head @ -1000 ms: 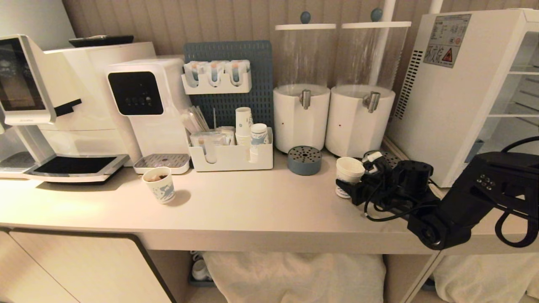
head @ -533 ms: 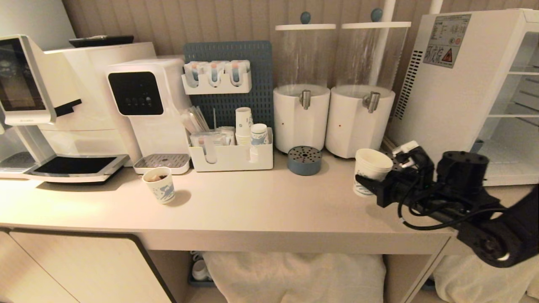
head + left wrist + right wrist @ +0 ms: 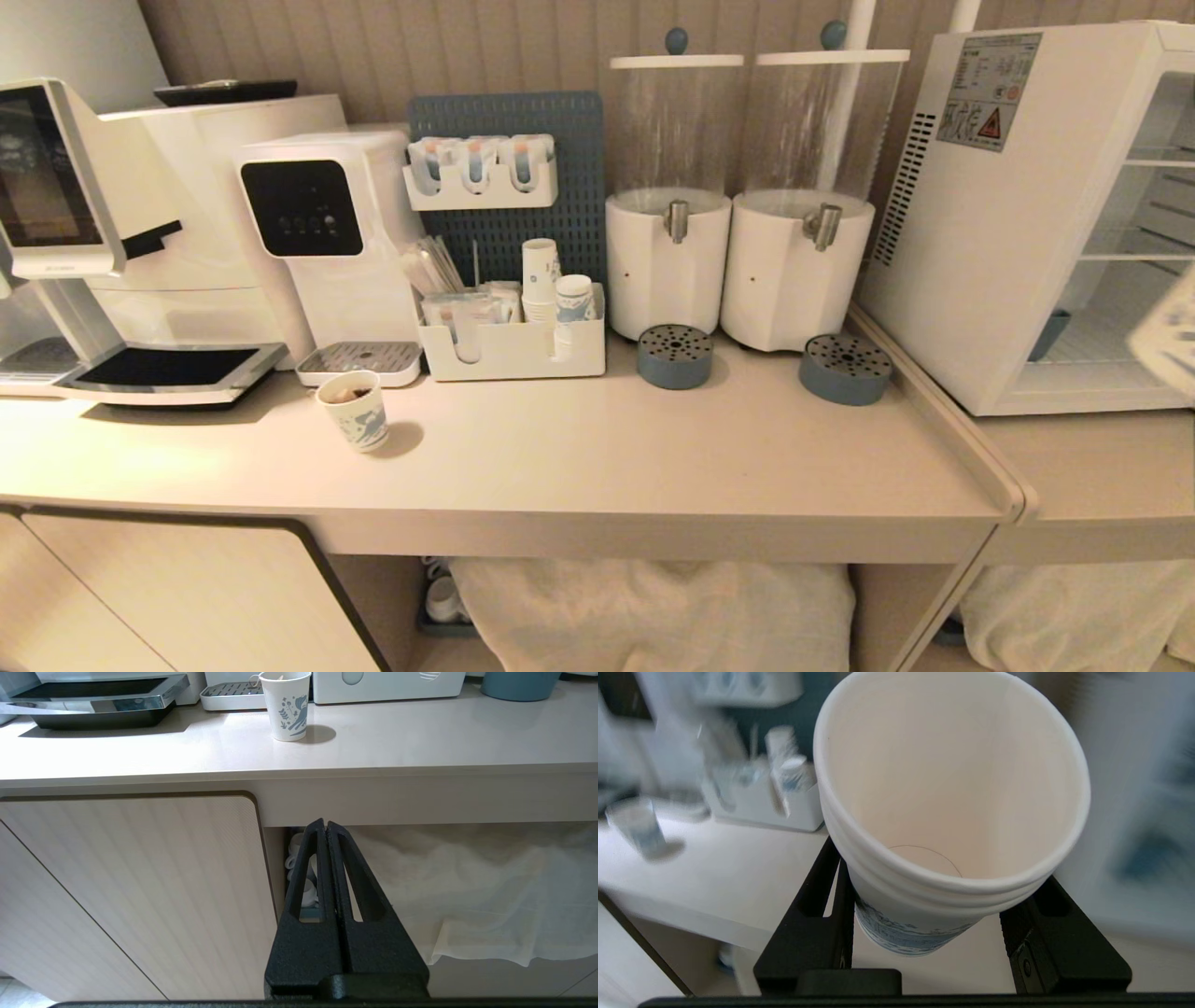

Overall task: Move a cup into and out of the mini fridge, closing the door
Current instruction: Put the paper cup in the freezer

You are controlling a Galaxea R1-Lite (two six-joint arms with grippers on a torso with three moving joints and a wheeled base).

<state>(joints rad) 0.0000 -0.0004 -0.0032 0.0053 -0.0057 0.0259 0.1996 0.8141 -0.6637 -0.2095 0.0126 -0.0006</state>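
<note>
Your right gripper (image 3: 924, 933) clamps the cup (image 3: 952, 812) upright — the mini fridge (image 3: 1027, 215) probably sits just beyond it, its front open. Your left gripper (image 3: 325, 833) hangs pressed together below the counter (image 3: 420, 746).

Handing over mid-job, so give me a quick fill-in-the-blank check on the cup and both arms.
1. The right gripper is shut on a paper ____.
2. Inside, that cup is ____.
3. The left gripper hangs below the counter with its fingers ____.

Missing words: cup; empty; shut
</note>
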